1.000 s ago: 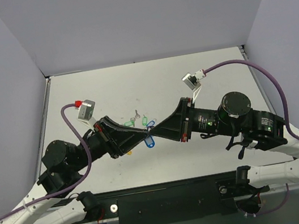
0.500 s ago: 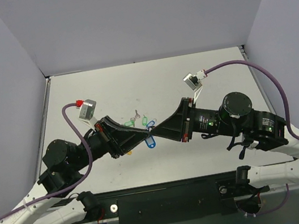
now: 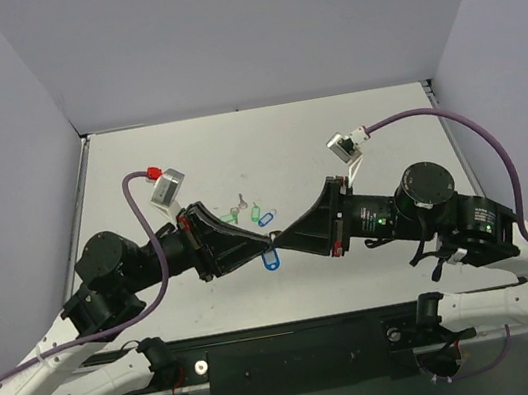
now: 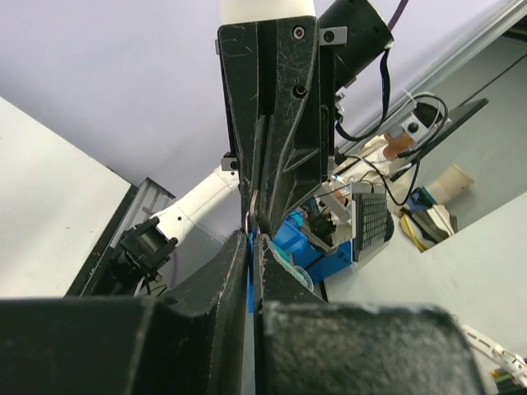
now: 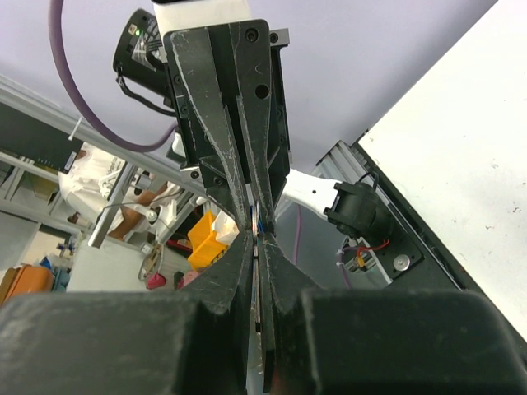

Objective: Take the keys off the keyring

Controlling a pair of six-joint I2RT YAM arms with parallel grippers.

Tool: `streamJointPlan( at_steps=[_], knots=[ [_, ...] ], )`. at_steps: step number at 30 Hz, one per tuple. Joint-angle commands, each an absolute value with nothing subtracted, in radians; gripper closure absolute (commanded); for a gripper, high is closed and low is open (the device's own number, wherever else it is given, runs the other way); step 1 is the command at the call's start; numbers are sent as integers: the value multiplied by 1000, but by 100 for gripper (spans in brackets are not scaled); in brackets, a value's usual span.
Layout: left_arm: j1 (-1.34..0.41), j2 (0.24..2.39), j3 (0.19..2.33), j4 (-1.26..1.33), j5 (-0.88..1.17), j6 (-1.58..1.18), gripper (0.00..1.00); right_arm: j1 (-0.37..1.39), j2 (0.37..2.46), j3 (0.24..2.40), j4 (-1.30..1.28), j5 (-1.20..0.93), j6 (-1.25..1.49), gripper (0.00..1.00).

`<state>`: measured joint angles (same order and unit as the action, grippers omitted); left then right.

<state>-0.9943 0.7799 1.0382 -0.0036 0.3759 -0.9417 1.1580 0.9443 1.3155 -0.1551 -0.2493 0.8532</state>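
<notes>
Both grippers meet tip to tip above the table in the top view. My left gripper point(image 3: 263, 248) is shut on the blue tag point(image 3: 271, 260) of the keyring, which hangs below the fingertips. In the left wrist view the tag's edge point(image 4: 248, 276) shows as a thin blue strip between my left gripper's point(image 4: 251, 247) jaws. My right gripper point(image 3: 281, 245) is shut on a thin silver key point(image 5: 258, 257), seen edge-on between my right gripper's point(image 5: 258, 243) jaws. The ring itself is mostly hidden between the two sets of fingertips.
On the table behind the grippers lie two green tags point(image 3: 253, 209) point(image 3: 231, 218), another blue tag point(image 3: 267, 219) and a small lone silver key point(image 3: 241, 201). The white table point(image 3: 354, 132) has grey walls at the left, back and right.
Both grippers, still joined at the tips, have moved slightly toward the near edge and right, carrying the blue tag with them. Both wrists have tilted a little.
</notes>
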Motion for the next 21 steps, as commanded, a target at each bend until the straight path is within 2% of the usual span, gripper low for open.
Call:
streamJointPlan(
  at_steps=[1,21],
  knots=[
    [-999,796,1129,-60,445,-882,100,1158,948,1344,-186,-319,824,100],
    [-999,808,1200,-189,531,-831,100,1160,953,1344,-216,-373,818,100]
  ],
)
